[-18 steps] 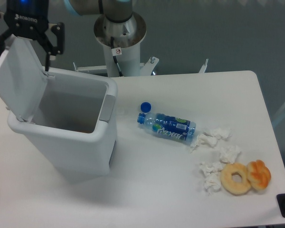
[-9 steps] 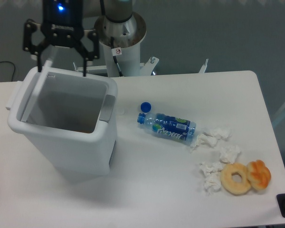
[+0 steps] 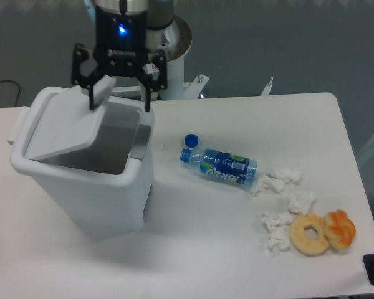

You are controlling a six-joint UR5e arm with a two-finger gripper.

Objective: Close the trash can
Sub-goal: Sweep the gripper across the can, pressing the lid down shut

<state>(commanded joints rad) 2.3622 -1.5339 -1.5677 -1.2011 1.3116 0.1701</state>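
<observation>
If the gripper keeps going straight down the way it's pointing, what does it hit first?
Most likely the lid of the trash can. The gripper points downward with its jaws spread over the half-lowered lid's raised free edge, though depth from this single view is uncertain.

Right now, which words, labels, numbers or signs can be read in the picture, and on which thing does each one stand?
"ROBOTIQ": white letters on the black body of the gripper.
Bottle label: blue with white lettering, too blurred to read.
Small round red sign on the white robot base: a prohibition symbol, details too small to tell.
Trash can: no text visible.
</observation>
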